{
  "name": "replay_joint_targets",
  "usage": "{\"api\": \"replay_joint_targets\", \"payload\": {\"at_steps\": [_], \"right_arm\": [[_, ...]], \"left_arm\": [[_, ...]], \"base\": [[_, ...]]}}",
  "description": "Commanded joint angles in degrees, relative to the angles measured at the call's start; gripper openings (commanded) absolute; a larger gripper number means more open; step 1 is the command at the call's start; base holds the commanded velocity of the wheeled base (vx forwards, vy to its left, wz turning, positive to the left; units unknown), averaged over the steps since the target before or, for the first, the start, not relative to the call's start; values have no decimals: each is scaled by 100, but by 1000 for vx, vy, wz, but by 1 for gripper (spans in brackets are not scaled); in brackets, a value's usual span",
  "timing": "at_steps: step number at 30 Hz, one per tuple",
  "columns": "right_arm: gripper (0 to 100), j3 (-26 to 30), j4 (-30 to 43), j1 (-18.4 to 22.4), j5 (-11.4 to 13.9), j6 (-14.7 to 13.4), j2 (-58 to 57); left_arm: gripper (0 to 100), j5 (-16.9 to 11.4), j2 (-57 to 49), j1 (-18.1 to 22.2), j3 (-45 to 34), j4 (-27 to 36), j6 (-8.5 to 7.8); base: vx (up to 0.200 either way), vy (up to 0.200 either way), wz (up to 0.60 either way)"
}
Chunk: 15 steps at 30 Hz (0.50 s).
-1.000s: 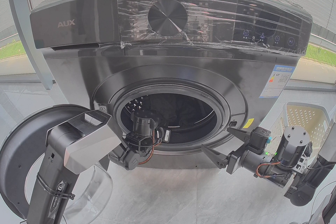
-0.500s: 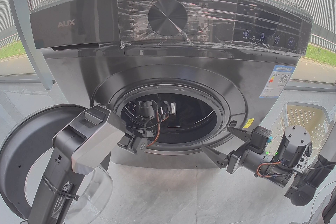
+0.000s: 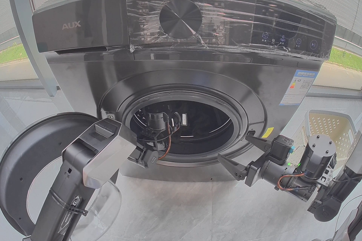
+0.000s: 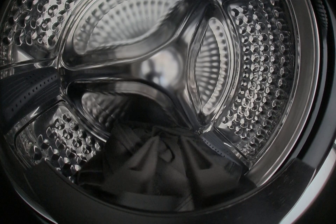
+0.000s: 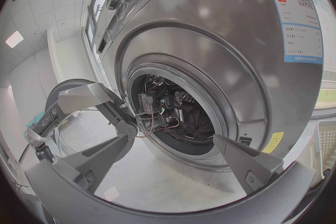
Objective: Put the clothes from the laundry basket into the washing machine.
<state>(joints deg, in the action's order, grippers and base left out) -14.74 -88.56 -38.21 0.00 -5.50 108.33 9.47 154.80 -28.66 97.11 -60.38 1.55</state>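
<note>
Clothes (image 4: pixel 157 165) lie low in drum (image 4: pixel 260 60), room above; right hand (image 3: pixel 234 147) gapes, left hand (image 5: pixel 179 104) unclear.

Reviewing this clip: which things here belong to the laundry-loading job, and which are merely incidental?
Job: washing machine, its open door, dark clothes in the drum, laundry basket, open right gripper.
Incidental: control dial, energy label, yellow sticker.

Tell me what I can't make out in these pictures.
Laundry basket: head view, the right arm and the picture's edge hide its inside, so leftover clothes cannot be told.
Clothes in the drum: left wrist view, dark and crumpled, so their number is unclear.
</note>
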Motion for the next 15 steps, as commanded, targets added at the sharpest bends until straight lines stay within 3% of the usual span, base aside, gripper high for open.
{"api": "replay_joint_targets", "payload": {"at_steps": [1, 5, 8, 10, 15], "right_arm": [[100, 6, -3, -3, 0, -4, -4], [100, 6, -3, -11, 0, -4, 4], [100, 6, -3, -11, 0, -4, 4], [100, 15, -3, -20, 0, -4, 4], [100, 15, -3, -38, 0, -4, 13]], "left_arm": [[100, 2, -310, -61, -465, 35, -14], [100, -112, -1013, -166, -1590, 492, -164], [100, -200, -1101, -157, -1836, 615, -322], [100, -235, -1092, -113, -1968, 685, -524], [100, -235, -1066, -122, -2065, 817, -629]], "base": [[0, 0, 0], [0, 0, 0], [0, 0, 0], [0, 0, 0], [0, 0, 0]]}}
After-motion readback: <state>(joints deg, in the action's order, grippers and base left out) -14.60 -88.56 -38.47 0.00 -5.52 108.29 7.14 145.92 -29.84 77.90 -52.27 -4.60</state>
